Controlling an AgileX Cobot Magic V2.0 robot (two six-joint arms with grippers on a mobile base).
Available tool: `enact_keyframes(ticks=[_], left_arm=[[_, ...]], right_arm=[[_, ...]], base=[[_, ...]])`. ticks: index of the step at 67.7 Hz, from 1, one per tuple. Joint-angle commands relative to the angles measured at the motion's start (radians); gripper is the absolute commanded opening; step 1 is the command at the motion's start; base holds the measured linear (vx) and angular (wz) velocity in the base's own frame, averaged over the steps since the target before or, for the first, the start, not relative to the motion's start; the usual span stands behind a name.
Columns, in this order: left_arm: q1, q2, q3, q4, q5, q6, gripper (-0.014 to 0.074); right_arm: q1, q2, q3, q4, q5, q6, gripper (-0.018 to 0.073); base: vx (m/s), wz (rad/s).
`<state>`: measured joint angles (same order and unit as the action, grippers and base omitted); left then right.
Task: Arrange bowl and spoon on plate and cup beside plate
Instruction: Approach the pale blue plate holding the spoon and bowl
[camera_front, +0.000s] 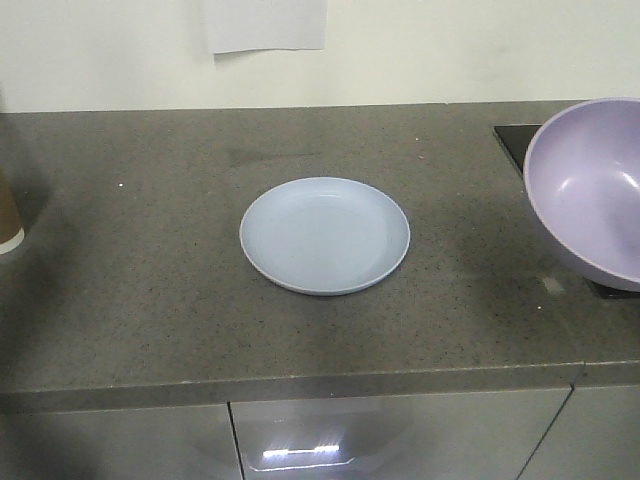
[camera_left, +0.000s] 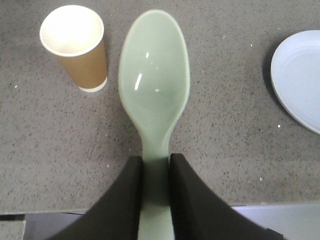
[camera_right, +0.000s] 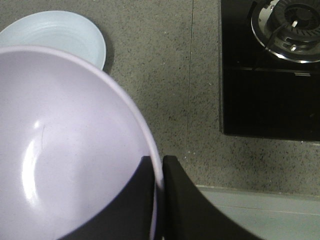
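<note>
The pale blue plate (camera_front: 325, 235) lies empty in the middle of the grey counter; its edge also shows in both wrist views (camera_left: 299, 80) (camera_right: 60, 35). My right gripper (camera_right: 158, 165) is shut on the rim of the lilac bowl (camera_right: 65, 150), which hangs tilted above the counter's right side (camera_front: 592, 190). My left gripper (camera_left: 155, 165) is shut on the handle of the mint-green spoon (camera_left: 154, 75), held above the counter. The brown paper cup (camera_left: 77, 47) stands upright just left of the spoon, and at the far left edge of the front view (camera_front: 8, 222).
A black gas hob (camera_right: 270, 70) with a burner sits at the counter's right end, partly behind the bowl. The counter's front edge (camera_front: 300, 385) runs above grey cabinet doors. A white wall stands behind the counter.
</note>
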<state>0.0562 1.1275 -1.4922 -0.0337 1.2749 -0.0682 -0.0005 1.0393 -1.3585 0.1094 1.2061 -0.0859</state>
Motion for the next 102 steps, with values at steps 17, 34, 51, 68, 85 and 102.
enact_keyframes(ticks=[17,34,51,68,85,102], left_arm=[[0.0,-0.016,-0.025,-0.007,-0.051,0.001,-0.0006],[0.0,-0.016,-0.025,-0.007,-0.051,0.001,-0.0006],[0.0,-0.016,-0.025,-0.007,-0.051,0.001,-0.0006],[0.0,-0.016,-0.025,-0.007,-0.051,0.001,-0.0006],[0.0,-0.016,-0.025,-0.007,-0.051,0.001,-0.0006],[0.0,-0.016,-0.025,-0.007,-0.051,0.001,-0.0006]], right_arm=[[-0.003,-0.013,-0.031,0.0,-0.059,-0.002,-0.0006],[-0.003,-0.013,-0.031,0.0,-0.059,-0.002,-0.0006],[-0.003,-0.013,-0.031,0.0,-0.059,-0.002,-0.0006],[-0.003,-0.013,-0.031,0.0,-0.059,-0.002,-0.0006],[-0.003,-0.013,-0.031,0.0,-0.059,-0.002,-0.0006],[-0.003,-0.013,-0.031,0.0,-0.059,-0.002,-0.0006]], base=[[0.13,-0.02],[0.13,0.03],[0.12,0.1],[0.1,0.14],[0.07,0.15],[0.05,0.13]])
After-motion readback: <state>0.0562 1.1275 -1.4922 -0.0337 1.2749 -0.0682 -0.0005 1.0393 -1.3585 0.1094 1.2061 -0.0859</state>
